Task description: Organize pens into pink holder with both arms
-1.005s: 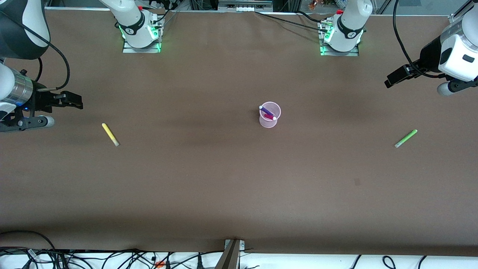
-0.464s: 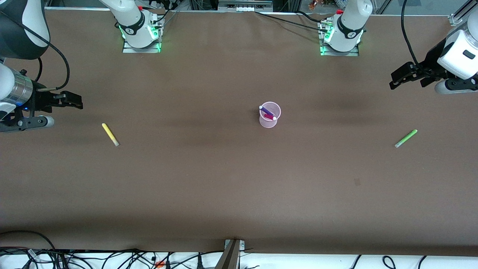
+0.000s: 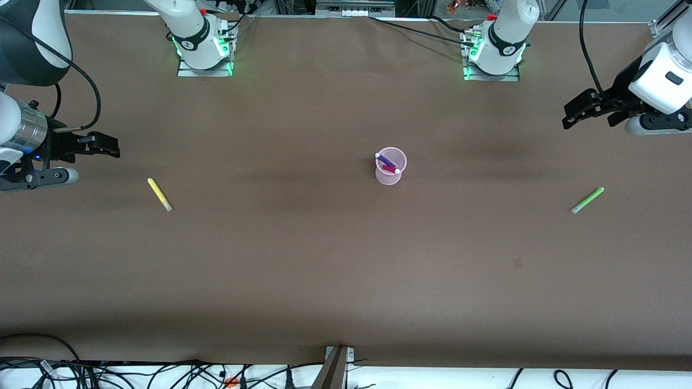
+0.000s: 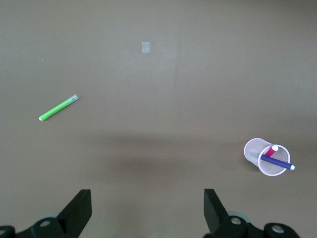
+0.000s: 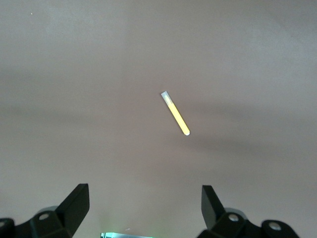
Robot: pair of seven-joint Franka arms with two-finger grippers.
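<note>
1. The holder (image 3: pixel 390 166) stood upright near the middle of the table (image 3: pixel 303 259), with the purple pen (image 3: pixel 386 160) and the magenta pen (image 3: pixel 390 169) leaning inside it, their tips at the rim.
2. The yellow pen (image 3: pixel 159 194) lay flat toward the right arm's end of the table, well apart from the holder and a little nearer the front camera than it.
3. The green pen (image 3: pixel 587 200) lay flat toward the left arm's end, also well apart from the holder and slightly nearer the camera.
4. The right gripper (image 3: pixel 105 145) hung over bare table near the yellow pen, fingers spread and empty (its wrist view showed the yellow pen lying on the table beyond the two open tips).
5. The left gripper (image 3: pixel 581 109) hung over bare table at its own end, near the green pen, fingers likewise spread and holding nothing.
6. Each pen looked light, stiff and smooth, likely to roll or slip if nudged; a pinch across the barrel near its middle would probably hold best.
7. The holder appeared thin and light, so it might tip if a pen struck its rim; a near-vertical drop seemed safer.
</note>
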